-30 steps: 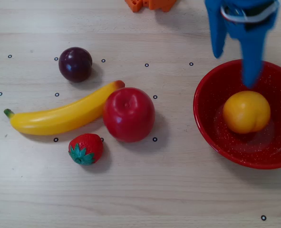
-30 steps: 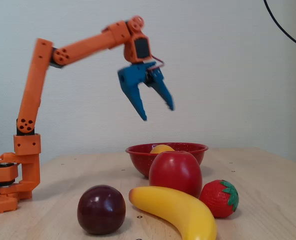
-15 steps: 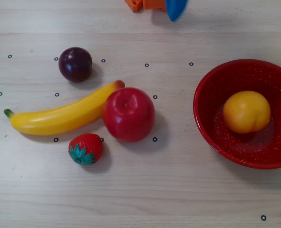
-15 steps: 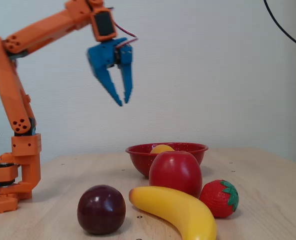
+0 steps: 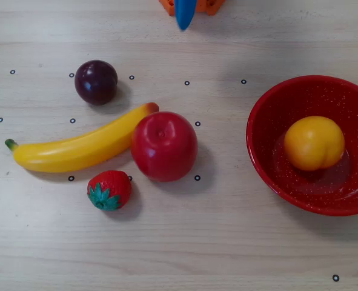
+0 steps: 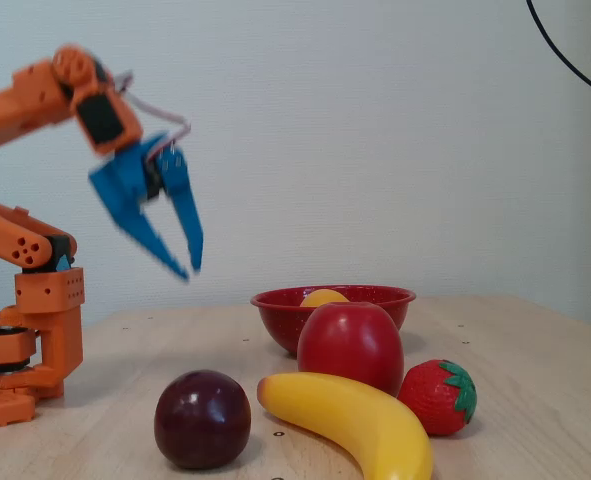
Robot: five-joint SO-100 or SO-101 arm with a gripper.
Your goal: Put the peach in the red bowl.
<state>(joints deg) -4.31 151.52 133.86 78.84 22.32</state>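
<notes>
The yellow-orange peach (image 5: 314,143) lies inside the red bowl (image 5: 269,103) at the right of the overhead view. In the fixed view only its top (image 6: 324,297) shows above the bowl's rim (image 6: 375,296). My blue gripper (image 6: 188,268) hangs high in the air at the left of the fixed view, well away from the bowl, with its fingers spread apart and nothing between them. In the overhead view only a blue fingertip (image 5: 184,15) shows at the top edge.
A red apple (image 5: 164,146), a yellow banana (image 5: 82,147), a strawberry (image 5: 109,190) and a dark purple plum (image 5: 96,82) lie left of the bowl. The orange arm base (image 6: 35,340) stands at the left in the fixed view.
</notes>
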